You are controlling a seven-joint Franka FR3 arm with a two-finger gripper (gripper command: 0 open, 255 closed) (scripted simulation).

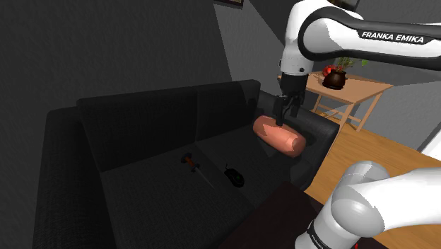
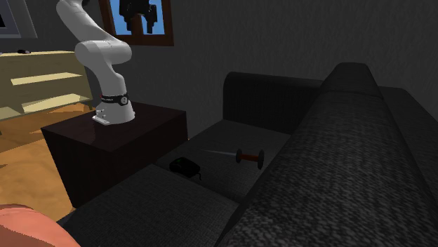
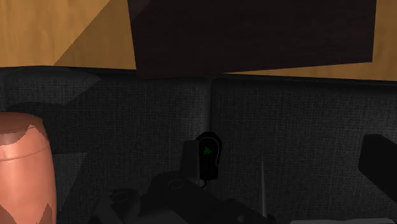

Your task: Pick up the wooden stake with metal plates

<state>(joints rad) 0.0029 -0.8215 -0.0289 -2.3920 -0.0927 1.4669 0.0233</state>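
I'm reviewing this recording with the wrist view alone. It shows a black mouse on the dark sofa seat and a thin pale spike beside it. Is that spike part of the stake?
Observer: Yes. The shoulder view shows the whole stake lying flat on the seat, reddish-brown at its thicker end.
Operator: How far off is the gripper?
Observer: The gripper hangs well above the sofa, apart from the stake and touching nothing.
Operator: And the jaws?
Observer: In the second exterior view they stand apart, open, with nothing between them.
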